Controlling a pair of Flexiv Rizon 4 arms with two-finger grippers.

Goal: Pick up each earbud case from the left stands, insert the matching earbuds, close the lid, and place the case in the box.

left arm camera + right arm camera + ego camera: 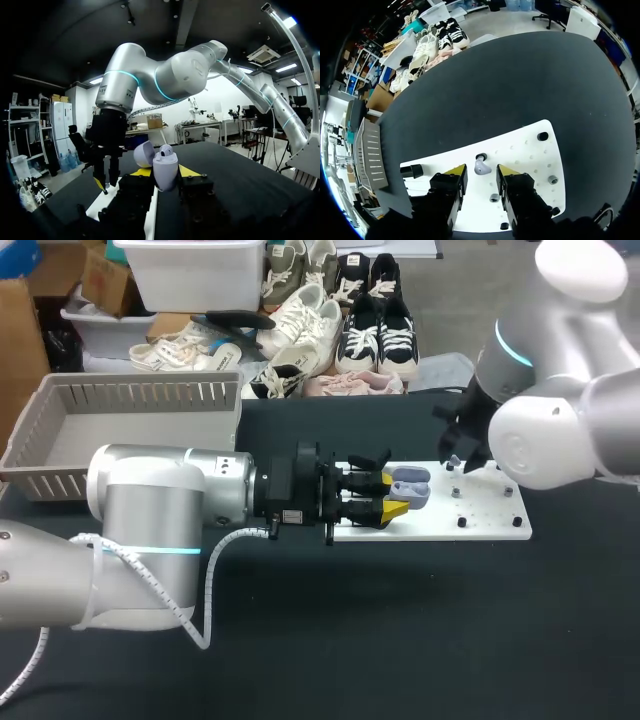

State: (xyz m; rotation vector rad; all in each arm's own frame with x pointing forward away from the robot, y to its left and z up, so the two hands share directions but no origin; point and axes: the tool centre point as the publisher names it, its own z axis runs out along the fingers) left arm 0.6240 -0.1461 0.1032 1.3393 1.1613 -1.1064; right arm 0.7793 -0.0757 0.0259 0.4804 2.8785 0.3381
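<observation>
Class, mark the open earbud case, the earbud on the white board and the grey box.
earbud case [165, 172]: left wrist view, on its body.
earbud [481, 166]: right wrist view, on its middle.
grey box [140, 393]: head view, on its slatted back wall.

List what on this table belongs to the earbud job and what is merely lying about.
Job:
earbud case, in left end effector
earbud, ahead of right end effector
white board
grey box

Lying about:
black pegs
black tabletop
</observation>
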